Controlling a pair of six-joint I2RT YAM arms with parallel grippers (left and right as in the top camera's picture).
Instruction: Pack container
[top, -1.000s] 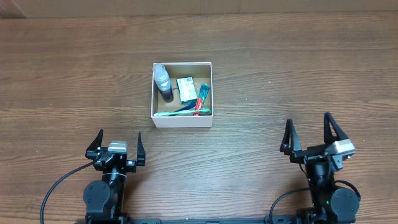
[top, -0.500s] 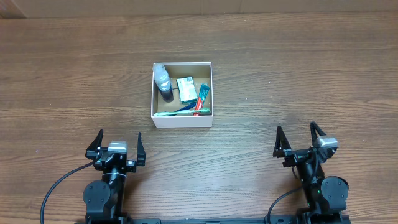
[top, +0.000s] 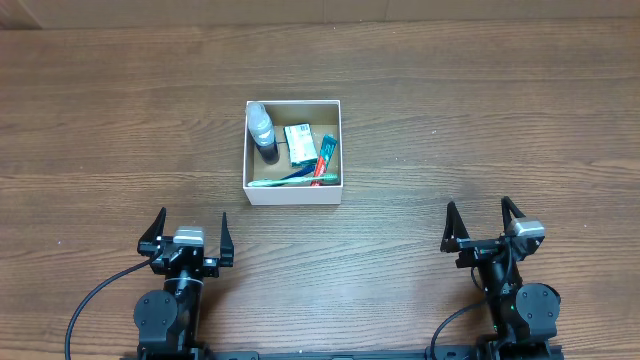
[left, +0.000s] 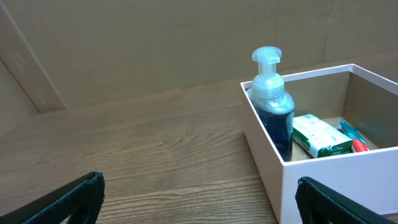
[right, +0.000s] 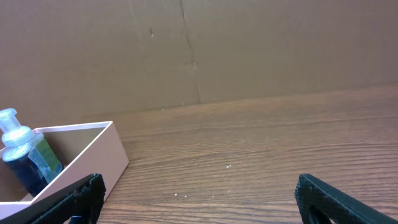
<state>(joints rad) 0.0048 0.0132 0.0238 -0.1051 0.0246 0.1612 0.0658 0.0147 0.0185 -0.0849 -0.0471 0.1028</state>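
The container (top: 294, 190) is a square white-walled cardboard box with a brown floor at the table's centre. It holds an upright clear pump bottle of dark liquid (top: 262, 131), a green packet (top: 300, 143), and a teal and red toothbrush and tube (top: 322, 165). In the left wrist view the container (left: 298, 177) shows at right with the bottle (left: 272, 106) and the packet (left: 320, 137). In the right wrist view its corner (right: 102, 155) and the bottle (right: 22, 155) show at left. My left gripper (top: 190, 233) and right gripper (top: 482, 222) are open, empty, near the front edge.
A brown cardboard wall (right: 199, 50) stands behind the wooden table (top: 480, 110). Bare wood lies between both grippers and the container.
My right gripper moved down, then stopped. The left arm and the container's contents have not moved.
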